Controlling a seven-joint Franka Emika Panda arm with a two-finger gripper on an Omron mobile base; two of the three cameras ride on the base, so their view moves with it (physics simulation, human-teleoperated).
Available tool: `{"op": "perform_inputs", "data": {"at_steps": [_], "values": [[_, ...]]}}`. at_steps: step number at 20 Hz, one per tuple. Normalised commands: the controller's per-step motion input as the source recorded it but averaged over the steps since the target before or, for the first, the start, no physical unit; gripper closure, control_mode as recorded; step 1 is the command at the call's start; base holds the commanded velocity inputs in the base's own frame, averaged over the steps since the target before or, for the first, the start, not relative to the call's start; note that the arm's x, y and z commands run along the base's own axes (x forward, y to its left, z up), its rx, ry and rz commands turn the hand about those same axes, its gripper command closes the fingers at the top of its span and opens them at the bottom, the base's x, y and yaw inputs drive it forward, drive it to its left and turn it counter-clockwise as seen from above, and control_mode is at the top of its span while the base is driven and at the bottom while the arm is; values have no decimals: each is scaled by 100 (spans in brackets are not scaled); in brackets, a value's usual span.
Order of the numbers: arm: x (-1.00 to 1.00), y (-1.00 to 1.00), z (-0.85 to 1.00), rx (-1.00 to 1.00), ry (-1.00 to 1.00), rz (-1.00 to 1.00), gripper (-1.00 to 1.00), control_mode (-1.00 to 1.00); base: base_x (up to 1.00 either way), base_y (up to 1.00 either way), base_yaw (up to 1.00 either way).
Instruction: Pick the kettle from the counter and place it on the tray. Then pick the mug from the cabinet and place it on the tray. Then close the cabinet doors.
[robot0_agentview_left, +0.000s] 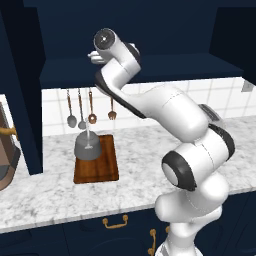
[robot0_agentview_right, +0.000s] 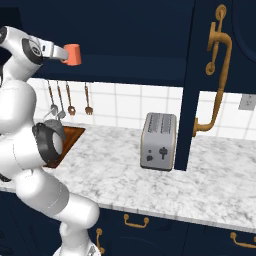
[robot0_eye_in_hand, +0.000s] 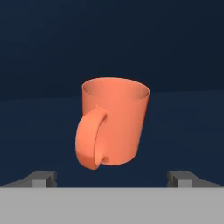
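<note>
Right base view took in a boxy silver toaster (robot0_agentview_right: 159, 141) standing on the white-grey marbled stone counter (robot0_agentview_right: 150, 185), just beside the edge of a tall dark navy cabinet door (robot0_agentview_right: 192, 85) that stood swung open, its long gold handle (robot0_agentview_right: 216, 75) facing the camera. A row of metal spoons and ladles (robot0_agentview_right: 67, 100) hung on the white tiled wall under the large dark navy upper cabinet (robot0_agentview_right: 125, 40). Below the worktop ran navy drawers with small gold pulls (robot0_agentview_right: 136, 220).

Left base view showed the squat dark grey metal kettle (robot0_agentview_left: 88, 147) sitting upright on the flat reddish-brown wooden tray (robot0_agentview_left: 97, 167), its thin wire handle rising in front of the hanging utensils. The other navy door (robot0_agentview_left: 22, 90) stood open at the left, between the tray and the edge of a brown appliance (robot0_agentview_left: 6, 150) there.

The white arm reached up to the cabinet shelf. The small salmon-orange cylindrical mug (robot0_eye_in_hand: 113, 124) stood upright on that dark shelf, directly ahead of the gripper (robot0_eye_in_hand: 113, 177), loop handle turned toward the hand and slightly to one side. The two grey finger tips were spread as wide as they go, one on each side, near the mug but not touching it. From the right base view the mug (robot0_agentview_right: 73, 54) sat at the end of the hand.
</note>
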Motion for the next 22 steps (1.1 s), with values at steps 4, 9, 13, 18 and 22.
{"op": "perform_inputs", "data": {"at_steps": [4, 9, 13, 18, 22], "values": [[29, 0, 0, 0, 0, -14, -100, -100, 0, 0, 0], [27, 0, 0, 3, 0, -8, -100, -100, 0, 0, 0], [20, -4, -3, 2, 0, -4, -100, -100, 0, 0, 0], [19, -1, -7, 3, 0, 0, -100, -100, 0, 0, 0], [10, -3, -12, 2, -1, 0, -100, -100, 0, 0, 0]]}}
